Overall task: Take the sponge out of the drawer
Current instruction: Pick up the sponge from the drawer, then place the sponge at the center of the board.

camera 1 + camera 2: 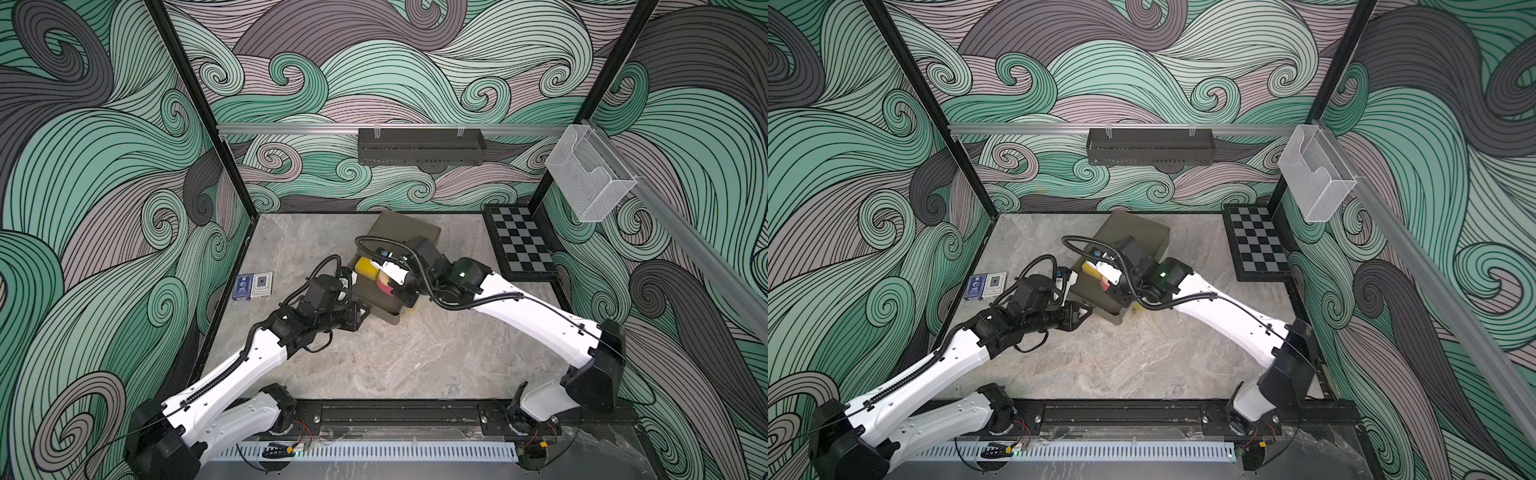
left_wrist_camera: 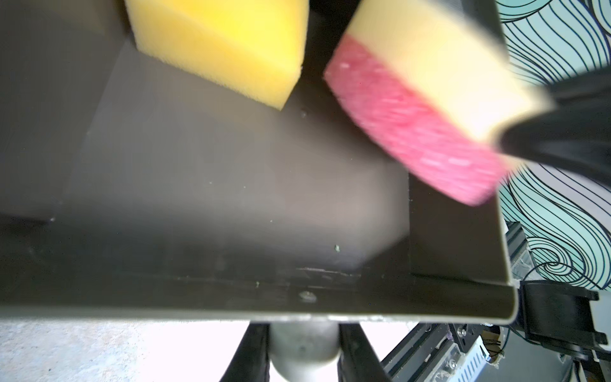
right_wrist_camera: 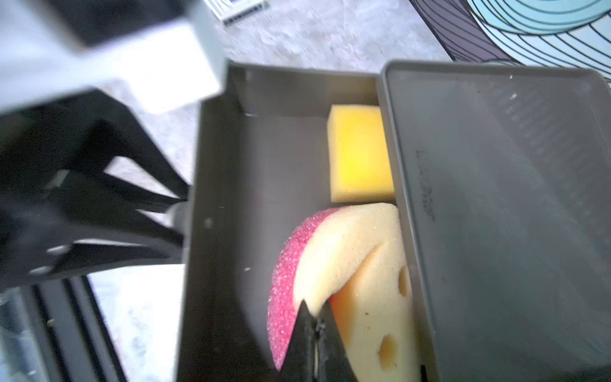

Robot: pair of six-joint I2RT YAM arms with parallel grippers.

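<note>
An olive-grey cabinet [image 1: 399, 228] stands at the back middle of the table, with its drawer [image 1: 392, 318] pulled out. My left gripper [image 2: 304, 350] is shut on the drawer's round metal knob [image 2: 304, 344]. In the drawer lie two sponges. My right gripper [image 3: 317, 317] is shut on the cream sponge with a pink scrub side [image 3: 347, 258], pinching its edge. That sponge stands tilted by the drawer's side wall; in a top view it [image 1: 388, 278] shows under the right wrist. A plain yellow sponge [image 3: 357, 155] sits farther back, half under the cabinet.
Two card boxes [image 1: 253, 286] lie left of the drawer. A chessboard [image 1: 521, 245] lies at the back right. A black shelf [image 1: 419, 146] hangs on the back wall and a clear holder [image 1: 588, 178] on the right rail.
</note>
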